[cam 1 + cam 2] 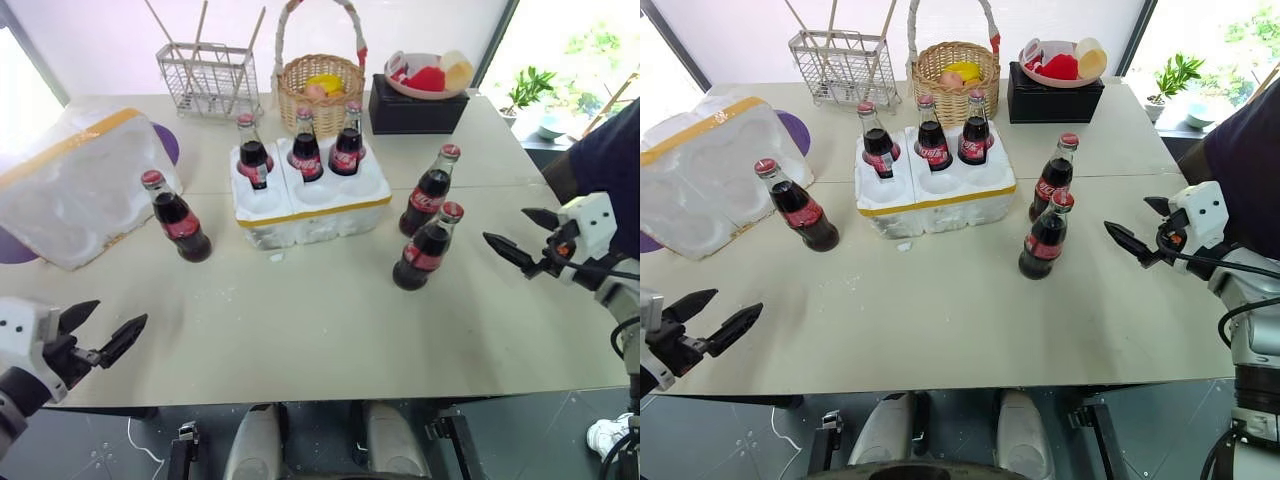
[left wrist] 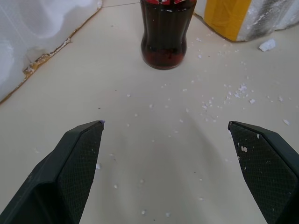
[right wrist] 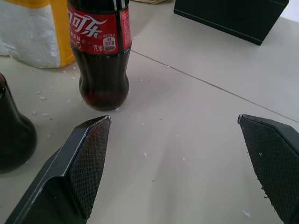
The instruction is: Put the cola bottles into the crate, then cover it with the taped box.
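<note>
Beige worktop (image 1: 300,330), bright windows behind. You're halfway: three cola bottles (image 1: 306,145) sit in the far wells of the crate (image 1: 310,200), near wells empty. One loose bottle (image 1: 176,217) stands left of the crate, two (image 1: 427,245) on its right. The taped box (image 1: 75,185) lies far left, not on yet. Left tool (image 1: 100,335) and right tool (image 1: 528,238) both gape wide, holding nothing. Plenty of bare room up front; basket (image 1: 320,90), wire rack (image 1: 208,75) and black box (image 1: 415,110) crowd the far edge.

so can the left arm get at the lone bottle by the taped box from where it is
Probably yes. The left gripper is open and aimed at that bottle, with only bare table between them. The taped box stands close beside the bottle, leaving little room on that side.
</note>
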You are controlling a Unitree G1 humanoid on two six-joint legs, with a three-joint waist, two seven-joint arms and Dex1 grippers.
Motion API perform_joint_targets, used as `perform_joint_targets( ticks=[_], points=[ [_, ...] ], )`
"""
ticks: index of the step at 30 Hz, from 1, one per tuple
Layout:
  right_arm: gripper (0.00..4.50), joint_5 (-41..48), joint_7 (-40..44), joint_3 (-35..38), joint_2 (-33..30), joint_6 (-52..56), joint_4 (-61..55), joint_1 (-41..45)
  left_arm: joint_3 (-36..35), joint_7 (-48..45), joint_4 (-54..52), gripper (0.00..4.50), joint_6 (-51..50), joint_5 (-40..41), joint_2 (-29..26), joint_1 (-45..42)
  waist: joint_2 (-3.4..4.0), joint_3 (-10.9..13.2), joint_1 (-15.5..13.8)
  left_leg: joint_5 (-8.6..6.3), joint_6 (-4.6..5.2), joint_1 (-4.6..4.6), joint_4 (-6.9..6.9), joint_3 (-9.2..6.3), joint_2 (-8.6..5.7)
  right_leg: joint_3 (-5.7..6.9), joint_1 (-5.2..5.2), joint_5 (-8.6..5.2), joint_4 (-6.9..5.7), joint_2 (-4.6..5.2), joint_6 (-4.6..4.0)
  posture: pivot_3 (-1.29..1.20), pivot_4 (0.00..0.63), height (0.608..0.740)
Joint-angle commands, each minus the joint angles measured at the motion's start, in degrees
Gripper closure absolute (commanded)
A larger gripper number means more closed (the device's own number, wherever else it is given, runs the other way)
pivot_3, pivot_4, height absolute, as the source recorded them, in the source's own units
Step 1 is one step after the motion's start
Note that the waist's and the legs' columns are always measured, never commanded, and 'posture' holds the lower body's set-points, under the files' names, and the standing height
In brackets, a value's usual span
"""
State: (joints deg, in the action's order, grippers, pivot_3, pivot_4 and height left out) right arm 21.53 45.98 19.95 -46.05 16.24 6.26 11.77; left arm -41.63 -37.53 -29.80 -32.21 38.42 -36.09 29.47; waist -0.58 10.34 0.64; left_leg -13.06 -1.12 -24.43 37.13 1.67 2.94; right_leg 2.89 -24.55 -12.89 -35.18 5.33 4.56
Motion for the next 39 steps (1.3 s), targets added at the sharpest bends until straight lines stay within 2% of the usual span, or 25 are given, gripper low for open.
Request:
perform_joint_targets(
  ticks=[1,12,15,18,22,26,33,39],
  points=[
    [0.04,0.5,-0.5,1.5,-0.3,-0.6,-2.7,0.1,-0.6,-1.1,-0.2,0.00,0.9,0.2,-0.5,-0.2,0.00,0.0,0.0,0.00,0.00,0.00,0.00,0.00,0.00,0.00,0.00,0.00,0.00,0.00,0.00,0.00,0.150,0.740],
    [0.04,3.3,0.2,3.2,-0.9,3.2,-5.9,-2.3,-3.4,0.3,3.1,0.00,-3.2,4.7,-1.6,-4.5,0.00,0.0,0.0,0.00,0.00,0.01,0.00,0.00,0.00,0.00,0.01,0.00,-0.02,-0.01,0.00,0.00,0.150,0.740],
    [0.04,5.1,3.8,4.1,-3.9,4.9,-6.0,-1.8,-2.7,0.2,2.9,0.00,-2.9,4.8,-2.4,-6.7,0.02,0.0,-0.1,0.00,0.01,0.02,0.01,-0.01,0.00,0.00,0.01,0.00,-0.04,-0.01,0.00,0.00,0.150,0.740],
    [0.04,11.5,10.4,8.5,-10.5,11.5,-5.5,1.0,-1.8,0.6,3.7,0.00,-3.2,5.6,-2.6,-9.6,0.20,0.1,-0.2,0.00,0.01,0.00,0.05,0.01,-0.02,-0.01,0.03,0.01,-0.04,0.02,0.00,0.00,0.150,0.740],
    [0.04,17.9,19.5,12.2,-20.6,18.8,-4.9,4.6,1.4,0.0,5.4,0.00,-2.7,4.0,-4.2,-14.0,0.27,0.2,-0.2,0.00,0.01,0.03,0.00,0.07,-0.02,-0.07,-0.01,0.01,-0.05,0.01,0.00,0.00,0.150,0.740],
    [0.04,23.9,25.3,11.0,-27.5,25.0,-6.7,10.9,6.0,0.0,10.5,0.00,-1.1,1.7,-6.0,-22.1,0.27,0.2,-0.1,0.00,0.01,0.05,-0.02,0.01,0.07,-0.06,-0.02,0.00,-0.05,-0.11,-0.01,0.00,0.150,0.740],
    [0.04,35.6,28.3,9.5,-28.9,34.7,-14.3,19.2,15.3,-2.9,22.6,0.00,4.0,-4.2,-7.1,-36.6,0.23,0.2,-0.1,0.00,0.00,0.00,-0.03,0.10,0.06,-0.12,-0.06,0.02,-0.03,-0.10,-0.02,0.00,0.150,0.740],
    [0.04,42.6,23.6,9.9,-26.5,38.8,-19.9,22.4,22.5,-7.4,34.7,0.00,9.0,-9.4,-6.9,-47.8,0.19,0.2,-0.8,0.00,0.00,-0.05,0.02,0.14,0.05,-0.13,-0.10,0.05,-0.08,-0.10,-0.01,0.00,0.150,0.740]
  ],
)
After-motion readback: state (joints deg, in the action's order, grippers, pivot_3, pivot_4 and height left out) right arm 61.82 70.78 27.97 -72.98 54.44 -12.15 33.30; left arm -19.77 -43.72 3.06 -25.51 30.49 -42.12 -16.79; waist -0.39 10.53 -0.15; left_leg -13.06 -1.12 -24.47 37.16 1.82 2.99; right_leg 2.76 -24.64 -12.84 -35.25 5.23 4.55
